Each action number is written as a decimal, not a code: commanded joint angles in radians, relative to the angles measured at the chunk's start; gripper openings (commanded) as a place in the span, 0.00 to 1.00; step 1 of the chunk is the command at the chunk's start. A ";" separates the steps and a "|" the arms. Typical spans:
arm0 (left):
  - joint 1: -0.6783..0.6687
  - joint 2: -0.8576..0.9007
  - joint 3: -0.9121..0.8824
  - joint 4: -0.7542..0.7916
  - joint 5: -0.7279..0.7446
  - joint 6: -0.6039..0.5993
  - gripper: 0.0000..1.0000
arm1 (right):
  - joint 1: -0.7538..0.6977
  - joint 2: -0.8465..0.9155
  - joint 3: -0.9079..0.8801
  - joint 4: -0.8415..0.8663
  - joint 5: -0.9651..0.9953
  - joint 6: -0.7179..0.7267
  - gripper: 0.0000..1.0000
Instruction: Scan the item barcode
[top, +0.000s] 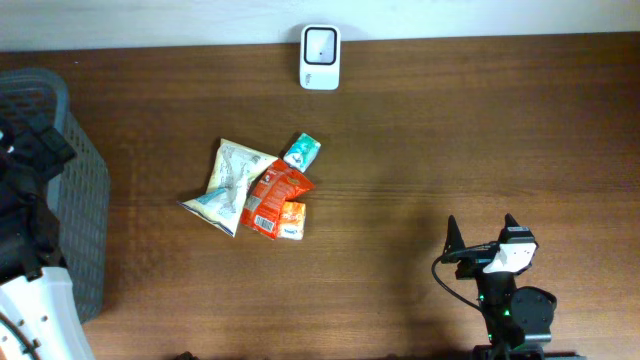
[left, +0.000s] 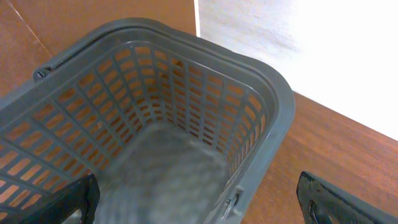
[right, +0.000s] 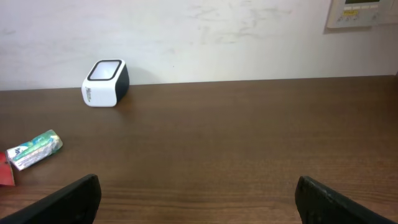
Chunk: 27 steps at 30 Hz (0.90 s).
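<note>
The white barcode scanner (top: 320, 57) stands at the table's far edge, also seen in the right wrist view (right: 106, 83). A pile of snack packets lies mid-table: a white-green bag (top: 232, 180), a red packet (top: 272, 197), a small orange packet (top: 293, 220) and a teal packet (top: 301, 151). My right gripper (top: 482, 235) rests at the front right, open and empty (right: 199, 202), well away from the pile. My left gripper (left: 199, 208) hangs open over the grey basket (left: 273, 93), with nothing between its fingers.
The grey mesh basket (top: 85, 200) fills the table's left edge, with the left arm (top: 30, 190) above it. Bare wood lies between the right gripper and the scanner. The teal packet (right: 36, 149) shows at the right wrist view's left.
</note>
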 joint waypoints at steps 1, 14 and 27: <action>0.005 0.005 0.005 -0.027 -0.007 0.013 0.99 | 0.006 -0.002 -0.005 -0.003 -0.005 0.003 0.99; 0.005 0.005 0.003 -0.085 -0.004 0.013 0.99 | 0.006 -0.002 -0.005 -0.004 -0.005 0.003 0.98; 0.005 0.005 0.003 -0.106 -0.004 0.013 0.99 | 0.006 -0.002 -0.005 -0.003 -0.005 0.003 0.99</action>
